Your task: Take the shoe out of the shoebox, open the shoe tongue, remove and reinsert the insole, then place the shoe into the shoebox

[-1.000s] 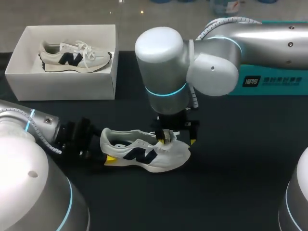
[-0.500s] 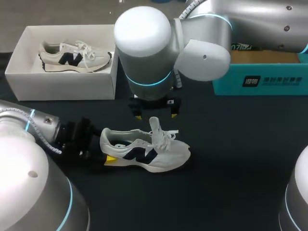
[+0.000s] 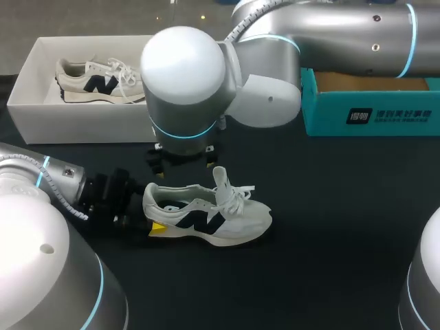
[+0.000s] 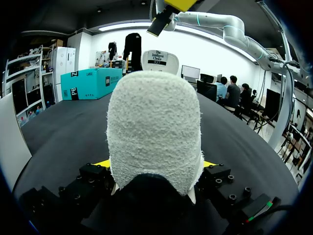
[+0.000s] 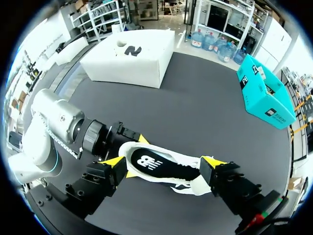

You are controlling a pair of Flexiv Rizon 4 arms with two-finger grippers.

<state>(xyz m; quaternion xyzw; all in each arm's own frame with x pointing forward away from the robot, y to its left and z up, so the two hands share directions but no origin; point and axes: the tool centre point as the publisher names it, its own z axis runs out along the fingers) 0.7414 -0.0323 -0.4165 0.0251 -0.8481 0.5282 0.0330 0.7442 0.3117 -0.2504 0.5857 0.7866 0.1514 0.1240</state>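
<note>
A white sneaker (image 3: 220, 220) with a dark logo lies on its sole on the black table, toe to the right. Its tongue (image 3: 221, 182) stands pulled upright. My left gripper (image 3: 152, 216) is shut on the heel, which sits as a white terry surface (image 4: 154, 127) between the yellow tips in the left wrist view. My right gripper (image 3: 184, 163) hangs open above the heel end, touching nothing. In the right wrist view the dark insole (image 5: 156, 167) shows inside the shoe, below the open right gripper (image 5: 165, 165).
A white shoebox (image 3: 89, 124) at the back left holds a second matching sneaker (image 3: 103, 81). A teal box (image 3: 371, 113) stands at the back right. Bare black table lies in front of and to the right of the shoe.
My right gripper let go of the tongue and laces, rose, and moved left and back over the heel end. The tongue now stands upright. The left gripper and shoe stayed put.
</note>
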